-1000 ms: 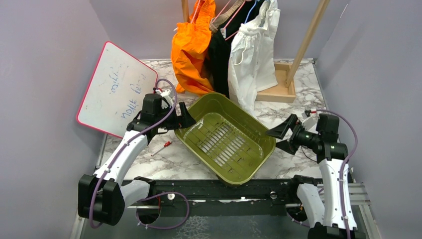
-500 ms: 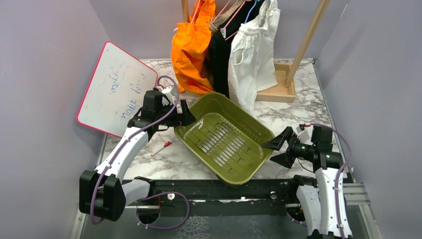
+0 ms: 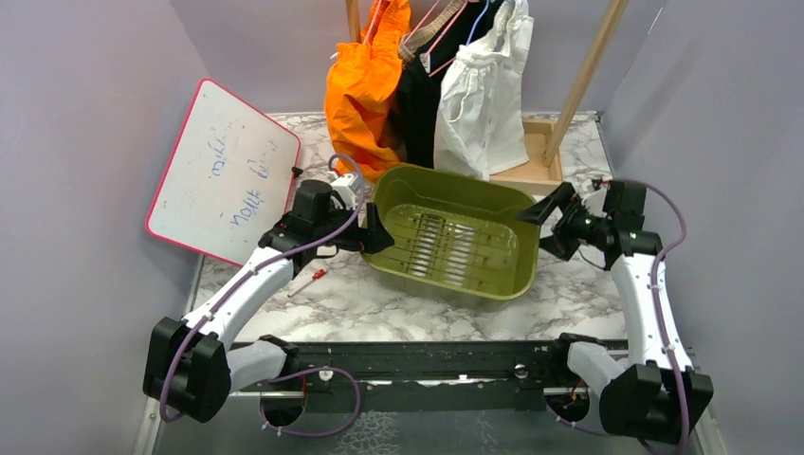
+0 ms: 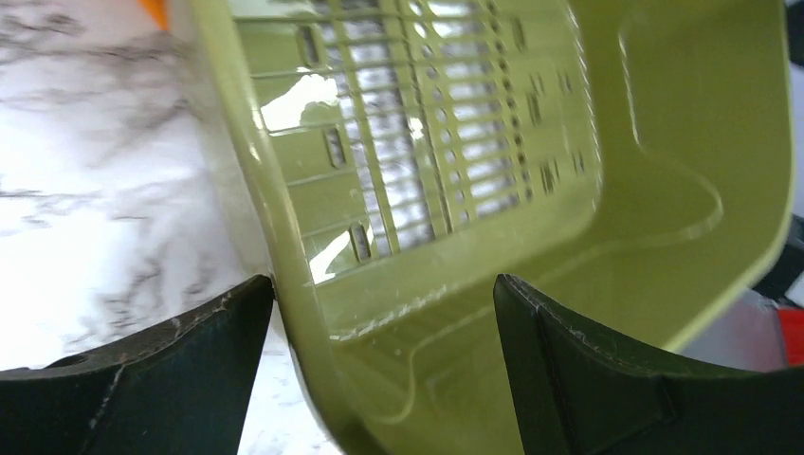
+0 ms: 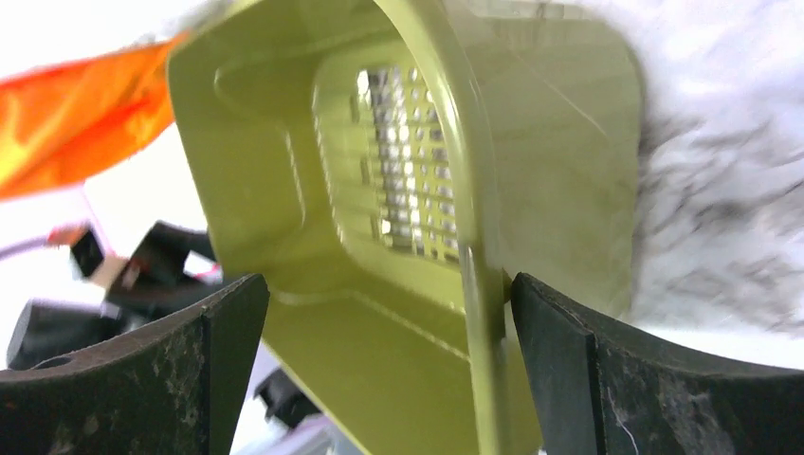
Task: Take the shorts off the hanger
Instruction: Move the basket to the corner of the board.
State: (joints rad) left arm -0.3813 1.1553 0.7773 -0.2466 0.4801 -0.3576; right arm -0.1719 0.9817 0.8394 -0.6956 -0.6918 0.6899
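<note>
Orange shorts [image 3: 363,90], black shorts [image 3: 415,109] and white shorts [image 3: 482,104] hang on hangers from a wooden rack at the back. The tan pair is mostly hidden among them. A green slotted basket [image 3: 493,199] stands below them. My left gripper [image 3: 372,229] is open and straddles the basket's left rim; in the left wrist view [image 4: 382,289] one finger touches the rim's outside. My right gripper [image 3: 542,220] is open and straddles the right rim, as the right wrist view [image 5: 389,284] shows. The orange shorts [image 5: 76,104] show there too.
A whiteboard [image 3: 223,171] leans against the left wall. A red-handled screwdriver [image 3: 308,282] lies on the marble table near the left arm. The rack's wooden base [image 3: 531,171] and slanted pole [image 3: 588,66] stand at the back right.
The basket has turned and slid toward the back, ending under the hanging shorts. My left gripper moved right and my right gripper moved back, both ending at its rims.
</note>
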